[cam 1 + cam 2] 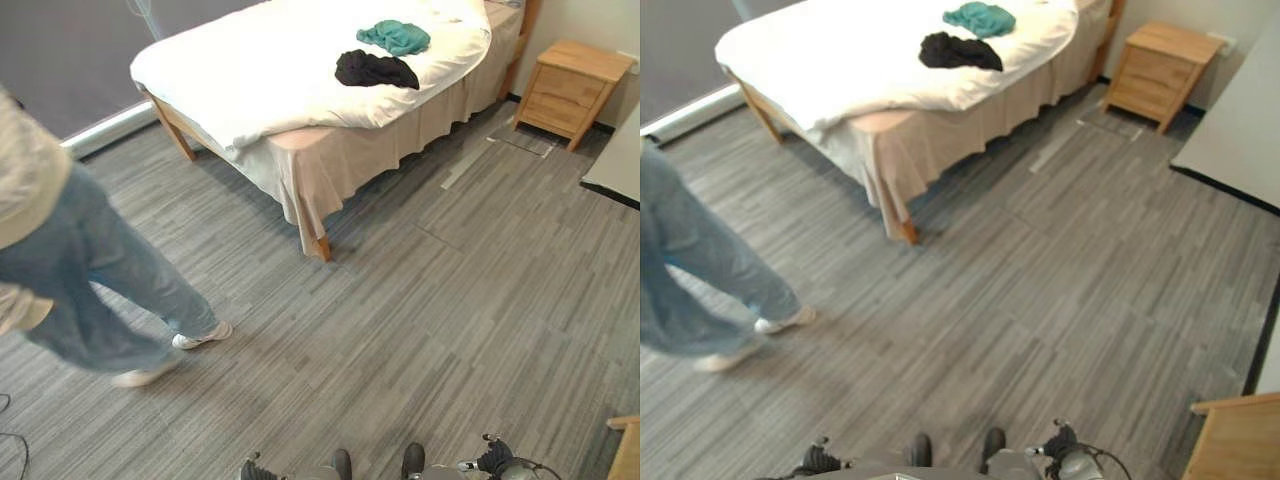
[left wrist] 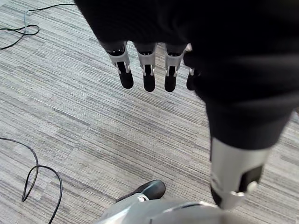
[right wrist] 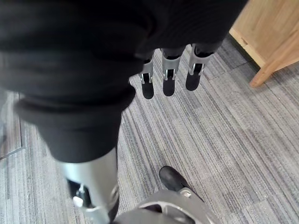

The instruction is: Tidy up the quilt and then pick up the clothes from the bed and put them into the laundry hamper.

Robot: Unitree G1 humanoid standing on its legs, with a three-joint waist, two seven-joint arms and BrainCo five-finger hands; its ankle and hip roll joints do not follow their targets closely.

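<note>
Presently we stand well apart from the bed (image 1: 330,180), with open grey floor (image 1: 450,320) between us and it. The white quilt (image 1: 280,70) lies over the mattress, and on it, toward the headboard end, rest the black garment (image 1: 375,70) and the teal garment (image 1: 395,37), close beside one another. We cannot identify a laundry hamper.

Risks noted, in our judgement: a person (image 1: 70,270) in jeans stands on the floor to our left, near the line of approach to the bed's foot, so a walk forward could bring an arm or a step too close to them. The bed's wooden corner leg (image 1: 322,248) juts toward us and could be struck on a tight approach. The clothes lie far across the quilt, so we may overreach. The nightstand (image 1: 572,88) crowds the far side.

Our left hand (image 2: 149,70) hangs over bare floor, fingers straight and relaxed, holding and touching nothing. Our right hand (image 3: 168,77) hangs likewise, fingers loose and empty, with a pale wooden piece of furniture (image 3: 271,32) nearby.
</note>
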